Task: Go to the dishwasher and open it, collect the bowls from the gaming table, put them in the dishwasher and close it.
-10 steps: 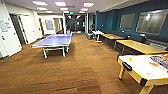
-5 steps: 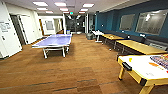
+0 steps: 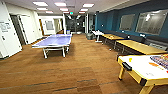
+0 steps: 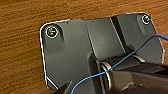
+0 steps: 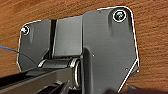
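The gaming table [image 3: 150, 71] sits at the right edge of your head view, white top with a yellow rim and legs and a dark slot in the near end. Its long axis runs from that near end away to the right and out of the picture, so the slotted end points back toward the open wood floor [image 3: 82, 67]. There's a small yellow thing [image 3: 130, 59] on the top near the corner that could be one of the bowls, but it's too small to say for sure, and there's an orange thing beyond it.

Progress-wise, you look mid-drive to me: no bowl in hand, nothing collected. No dishwasher anywhere here, so I can't say whether it's open yet.

Grippers: both wrist views look down past the robot's own dark plate at floor, and honestly I can't tell how either set of fingers stands.

Blue ping-pong table [image 3: 53, 41] stands well apart, across the room.
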You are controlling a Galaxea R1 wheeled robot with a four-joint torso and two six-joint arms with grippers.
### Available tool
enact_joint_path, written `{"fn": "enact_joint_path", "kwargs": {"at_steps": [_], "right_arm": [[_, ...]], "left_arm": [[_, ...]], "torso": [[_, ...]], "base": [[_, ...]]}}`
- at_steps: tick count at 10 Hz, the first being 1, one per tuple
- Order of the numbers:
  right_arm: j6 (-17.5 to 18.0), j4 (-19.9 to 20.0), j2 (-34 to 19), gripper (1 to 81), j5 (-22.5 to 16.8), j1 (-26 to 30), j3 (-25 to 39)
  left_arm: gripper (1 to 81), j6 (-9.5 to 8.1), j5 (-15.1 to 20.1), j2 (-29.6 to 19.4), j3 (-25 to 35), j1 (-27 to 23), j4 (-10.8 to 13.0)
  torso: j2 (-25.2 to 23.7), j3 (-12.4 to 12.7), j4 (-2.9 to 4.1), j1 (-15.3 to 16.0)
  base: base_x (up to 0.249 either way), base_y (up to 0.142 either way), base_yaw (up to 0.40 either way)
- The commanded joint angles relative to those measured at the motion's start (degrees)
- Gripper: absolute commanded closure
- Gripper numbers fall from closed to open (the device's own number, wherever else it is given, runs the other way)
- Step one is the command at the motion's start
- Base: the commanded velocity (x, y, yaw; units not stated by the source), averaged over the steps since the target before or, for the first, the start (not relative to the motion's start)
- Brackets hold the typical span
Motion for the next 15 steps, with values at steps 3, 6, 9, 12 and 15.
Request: {"fn": "enact_joint_path", "kwargs": {"at_steps": [3, 6, 9, 12, 15], "right_arm": [[-0.1, 0.4, 0.2, 1.0, -3.2, 3.1, 0.0], [-0.2, 0.3, 0.3, 1.0, -3.2, 3.0, 0.1], [-0.2, 0.3, 0.4, 1.0, -3.3, 3.0, 0.2], [-0.1, 0.4, 0.7, 1.0, -3.2, 2.5, 0.2], [-0.1, 0.3, 0.6, 1.0, -3.2, 2.6, -0.1]], "left_arm": [[1.0, 0.33, 2.9, 0.2, 0.1, -3.0, 0.4], [1.0, 0.59, 2.9, 0.2, 0.1, -3.0, 0.4], [1.0, 0.68, 2.9, 0.6, 0.0, -3.0, 0.5], [1.0, 0.68, 2.9, 0.5, 0.0, -3.0, 0.4], [1.0, 0.76, 2.8, 0.6, 0.0, -3.0, 0.5]], "torso": [[0.0, 0.0, 0.0, 0.0], [0.0, 0.0, 0.0, 0.0], [0.0, 0.0, 0.0, 0.0], [0.0, 0.0, 0.0, 0.0], [0.0, 0.0, 0.0, 0.0]], "base": [[0.0, 0.0, -0.18], [0.0, 0.0, -0.342], [0.0, 0.0, -0.359], [0.0, 0.0, -0.366], [0.0, 0.0, -0.379]]}}
